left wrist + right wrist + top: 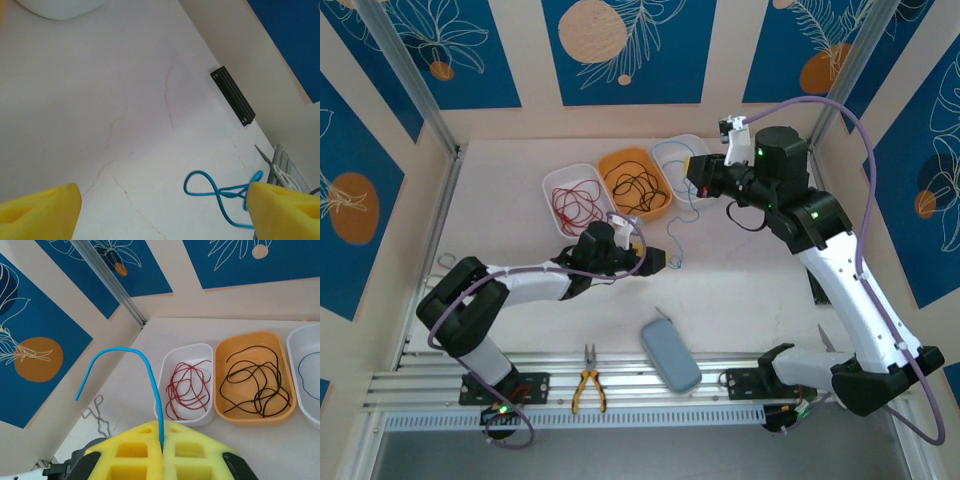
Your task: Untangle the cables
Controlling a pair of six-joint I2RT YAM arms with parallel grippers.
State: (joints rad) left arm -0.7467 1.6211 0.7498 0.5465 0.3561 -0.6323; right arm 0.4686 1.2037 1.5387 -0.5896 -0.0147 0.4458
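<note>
While its yellow foam pads (135, 450) press tight together on a light blue cable (125, 351), the right gripper (162, 440) hangs above the far side of the table (740, 290), over the right white tray (312, 375). The pinched cable rises from between the pads, arches over and ends free in the air. From above, more light blue cable curls inside that tray and trails off its near edge onto the tabletop, where it ends in a small loop (210, 187). The left gripper (162, 215) sits low over the table at that spot. Its jaws stand wide apart with nothing between them gripped. The loop lies between its fingers, close against the one (285, 210) on the right of its wrist camera's view. Next to the right white tray, the orange tray (250, 336) holds a loosely coiled black cable (260, 390), and the left white tray (185, 346) beyond it holds a red cable (186, 387). Yellow-handled pliers (588, 385) and a grey-blue pouch (670, 355) rest at the near edge, between the two arm bases.
</note>
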